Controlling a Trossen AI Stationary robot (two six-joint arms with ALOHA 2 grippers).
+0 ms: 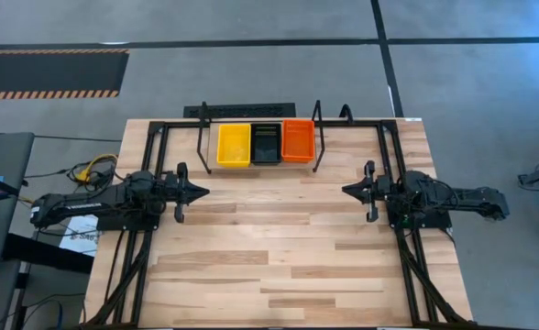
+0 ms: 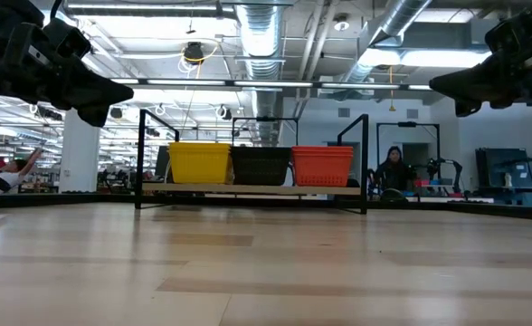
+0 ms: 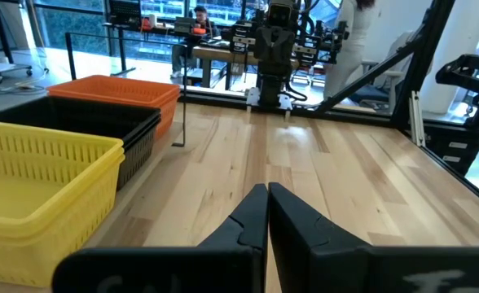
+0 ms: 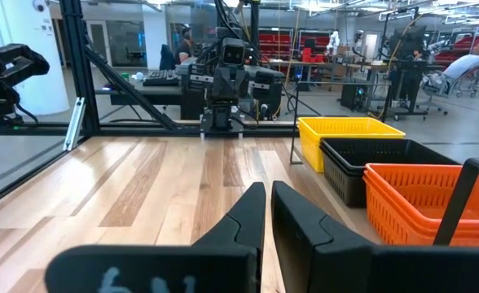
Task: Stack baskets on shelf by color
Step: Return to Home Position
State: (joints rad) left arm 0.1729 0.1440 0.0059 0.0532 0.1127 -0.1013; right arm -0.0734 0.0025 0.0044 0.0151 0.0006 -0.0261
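Observation:
The shelf (image 1: 258,168), a light board in a black wire frame, stands at the table's far edge. On it sit a yellow basket stack (image 1: 234,145) at the left, a black stack (image 1: 266,143) in the middle and a red-orange stack (image 1: 298,140) at the right, each resting on its base; they also show in the low view (image 2: 200,163) (image 2: 261,166) (image 2: 322,166). My left gripper (image 1: 204,192) is shut and empty above the table at the left. My right gripper (image 1: 346,191) is slightly open and empty at the right. Both point toward the table's middle.
The black arm frames (image 1: 150,165) (image 1: 393,165) run along the table's left and right sides. The wooden tabletop (image 1: 279,247) lies between the two grippers and toward the near edge. People and workbenches show in the room beyond the table.

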